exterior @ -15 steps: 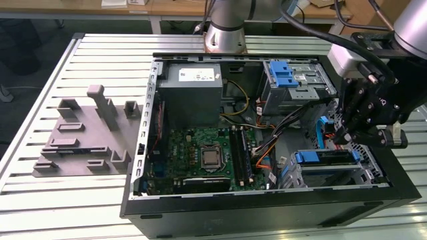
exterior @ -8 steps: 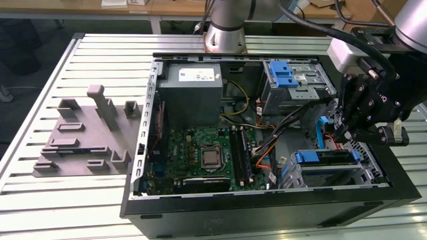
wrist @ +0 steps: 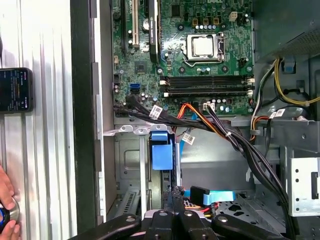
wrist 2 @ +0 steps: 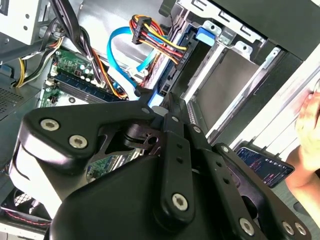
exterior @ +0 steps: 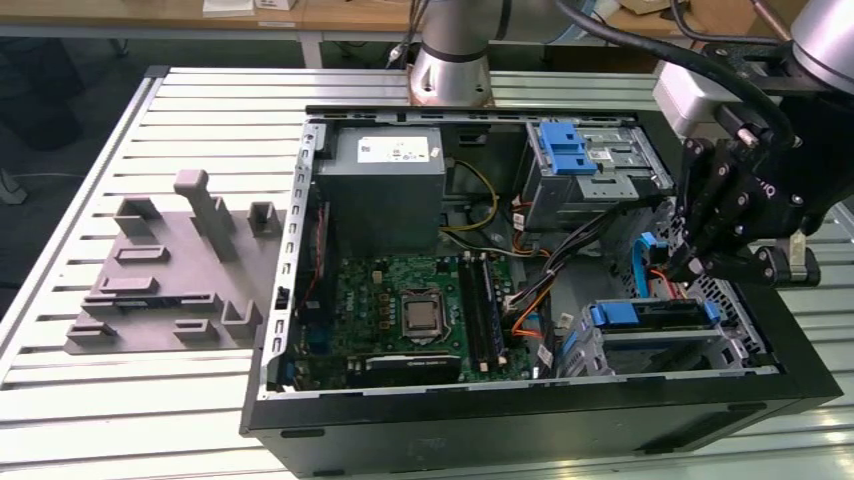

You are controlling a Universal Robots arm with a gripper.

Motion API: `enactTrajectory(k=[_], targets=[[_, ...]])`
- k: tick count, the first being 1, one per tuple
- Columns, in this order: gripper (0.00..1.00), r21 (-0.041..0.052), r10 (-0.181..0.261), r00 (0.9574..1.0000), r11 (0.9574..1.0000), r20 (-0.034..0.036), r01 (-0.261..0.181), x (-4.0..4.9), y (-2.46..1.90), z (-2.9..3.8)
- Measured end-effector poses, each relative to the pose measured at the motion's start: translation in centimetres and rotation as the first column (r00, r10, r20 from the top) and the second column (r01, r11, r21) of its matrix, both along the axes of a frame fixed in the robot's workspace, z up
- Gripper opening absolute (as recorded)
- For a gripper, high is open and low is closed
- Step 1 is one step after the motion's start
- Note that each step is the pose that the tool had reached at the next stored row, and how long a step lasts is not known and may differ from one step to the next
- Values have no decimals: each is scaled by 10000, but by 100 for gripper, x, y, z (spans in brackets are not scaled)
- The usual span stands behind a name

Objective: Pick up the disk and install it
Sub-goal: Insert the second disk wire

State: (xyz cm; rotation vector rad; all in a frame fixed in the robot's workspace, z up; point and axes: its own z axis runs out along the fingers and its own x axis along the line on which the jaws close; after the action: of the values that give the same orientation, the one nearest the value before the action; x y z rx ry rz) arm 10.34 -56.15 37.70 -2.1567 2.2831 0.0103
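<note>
The disk, a flat silver drive in a blue plastic carrier (exterior: 651, 313), sits in the lower drive bay of the open black computer case (exterior: 534, 420), its blue tab (wrist: 162, 154) facing out in the first wrist view. The black gripper (exterior: 694, 265) hangs just above that bay, pointing down near the case's edge on the exterior view's right; its fingers (wrist: 175, 200) are pressed together, gripping nothing visible. Bundled black cables (wrist: 245, 150) crowd the space beside the bay. A hand (wrist: 6, 197) rests on the slatted metal table (exterior: 134, 400) outside the case.
</note>
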Motion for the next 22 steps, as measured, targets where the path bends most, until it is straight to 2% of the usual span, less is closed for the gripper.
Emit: enactTrajectory(k=[13, 18, 22], targets=[[11, -1, -1, 10000, 10000, 24, 1, -37, 0, 17], [11, 0, 0, 10000, 10000, 86, 0, -95, 9, 17], [11, 0, 0, 9999, 10000, 140, 0, -114, 21, 47]])
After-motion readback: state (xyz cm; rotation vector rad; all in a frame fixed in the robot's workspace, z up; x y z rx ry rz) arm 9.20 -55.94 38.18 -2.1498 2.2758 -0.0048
